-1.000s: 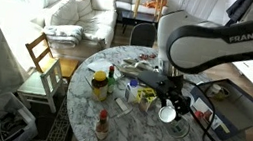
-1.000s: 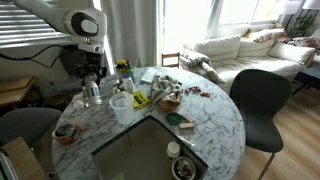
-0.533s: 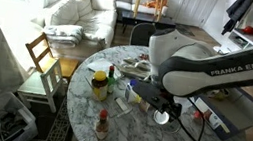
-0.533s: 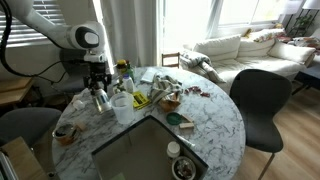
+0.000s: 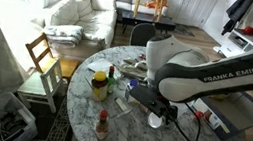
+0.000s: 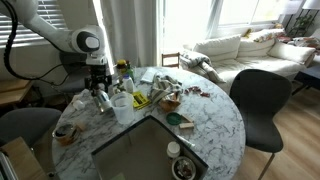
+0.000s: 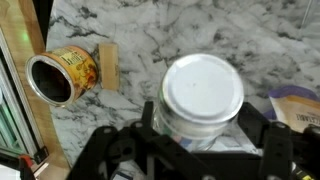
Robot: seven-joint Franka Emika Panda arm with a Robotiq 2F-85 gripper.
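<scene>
A glass jar with a white lid (image 7: 203,95) is tilted at the marble table (image 7: 160,30). My gripper (image 7: 205,125) is lowered over it, with one black finger on each side of the jar's body and small gaps still showing, so it is open around the jar. In both exterior views the gripper (image 5: 160,115) (image 6: 100,99) is down at the table among the clutter, and the jar shows just below it there.
A tin can (image 7: 62,75) stands upright by a wooden block (image 7: 108,66). A purple packet (image 7: 296,105) lies beside the jar. A yellow jar (image 5: 99,85), a red-capped bottle (image 5: 102,126), a white cup (image 6: 122,106), a bowl (image 6: 66,132) and chairs (image 6: 258,100) surround the spot.
The arm has come down, so the gripper now sits lower over the white-lidded jar that it was already at earlier.
</scene>
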